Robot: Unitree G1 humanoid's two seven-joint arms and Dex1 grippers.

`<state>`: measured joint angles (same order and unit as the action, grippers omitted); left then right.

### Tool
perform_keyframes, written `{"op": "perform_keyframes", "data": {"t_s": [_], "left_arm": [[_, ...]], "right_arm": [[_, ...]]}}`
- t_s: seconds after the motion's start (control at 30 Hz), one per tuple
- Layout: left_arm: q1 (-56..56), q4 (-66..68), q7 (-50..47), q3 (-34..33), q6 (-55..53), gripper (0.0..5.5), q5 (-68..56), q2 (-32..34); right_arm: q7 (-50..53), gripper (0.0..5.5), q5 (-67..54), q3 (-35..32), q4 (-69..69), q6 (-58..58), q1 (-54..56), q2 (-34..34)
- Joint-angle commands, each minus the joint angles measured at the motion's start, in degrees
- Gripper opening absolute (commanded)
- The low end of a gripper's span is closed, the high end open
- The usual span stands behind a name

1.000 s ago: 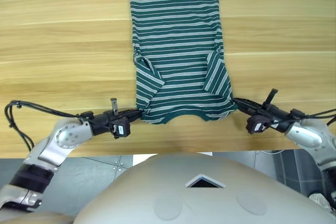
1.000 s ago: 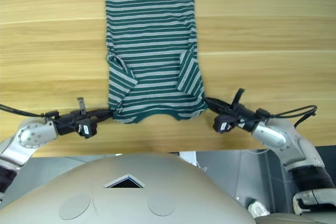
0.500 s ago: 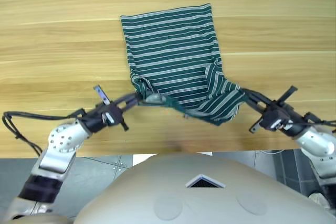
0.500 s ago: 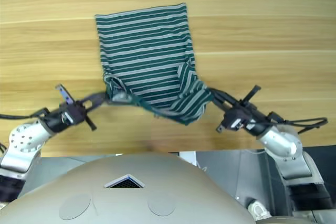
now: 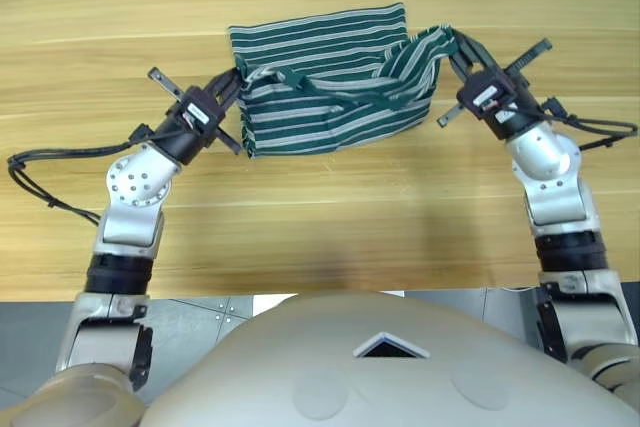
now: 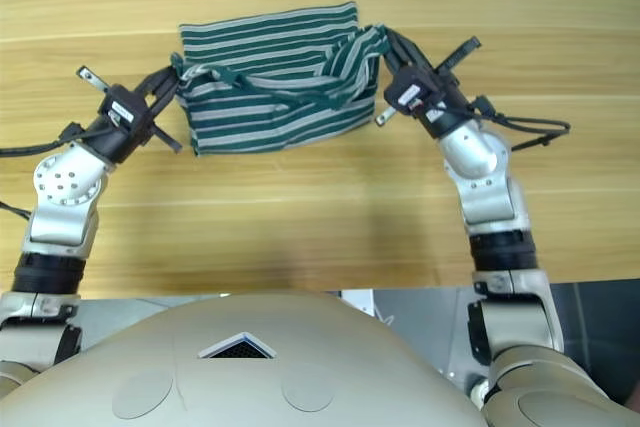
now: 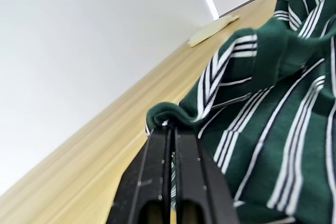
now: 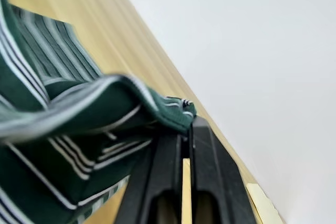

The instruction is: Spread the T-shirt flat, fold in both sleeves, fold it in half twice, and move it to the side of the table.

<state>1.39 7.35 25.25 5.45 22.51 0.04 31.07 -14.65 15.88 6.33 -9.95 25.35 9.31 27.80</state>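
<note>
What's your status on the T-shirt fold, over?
Left gripper and right gripper shut on green-and-white striped fabric T-shirt. Collar end held over hem half, sagging between. Nothing in the way.

A pale wooden table (image 5: 300,227) meets a plain white wall (image 7: 79,35), with grey floor tiles (image 5: 190,315) below.

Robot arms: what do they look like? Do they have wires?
The left arm and right arm are silver-grey, with round metal joints and black bands lower down. Black cables loop off both. The left gripper and right gripper are black, each with two thin fingers and a small white label.
</note>
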Motion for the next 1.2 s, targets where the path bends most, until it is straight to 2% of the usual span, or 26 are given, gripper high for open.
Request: {"op": "perform_keyframes", "data": {"t_s": [0.03,0.33,0.63,0.9,1.07,1.2], "left_arm": [[10.1,14.8,0.1,1.5,2.1,0.00,2.5,-3.8],[28.8,45.2,-4.5,1.7,10.1,0.00,7.5,-9.2],[32.8,56.3,-8.3,1.0,13.4,0.00,9.6,-10.3],[32.4,58.4,-9.9,-1.2,13.4,1.32,8.6,-10.5],[34.6,62.6,-13.4,-1.8,9.2,2.14,9.6,-10.3],[34.0,64.4,-17.0,-3.1,7.3,2.61,9.2,-9.9]], "right_arm": [[3.6,0.03,4.2,2.7,-12.0,-0.6,10.1,-3.7],[12.2,0.03,8.1,5.5,-38.5,2.8,24.8,-8.0],[17.2,0.03,9.5,7.6,-52.6,4.2,32.3,-10.8],[18.6,0.00,9.5,8.3,-57.8,2.9,35.6,-12.2],[19.6,1.08,9.1,7.8,-61.5,-0.4,38.9,-13.9],[19.2,1.62,6.0,4.8,-64.4,-4.3,40.9,-16.3]]}}
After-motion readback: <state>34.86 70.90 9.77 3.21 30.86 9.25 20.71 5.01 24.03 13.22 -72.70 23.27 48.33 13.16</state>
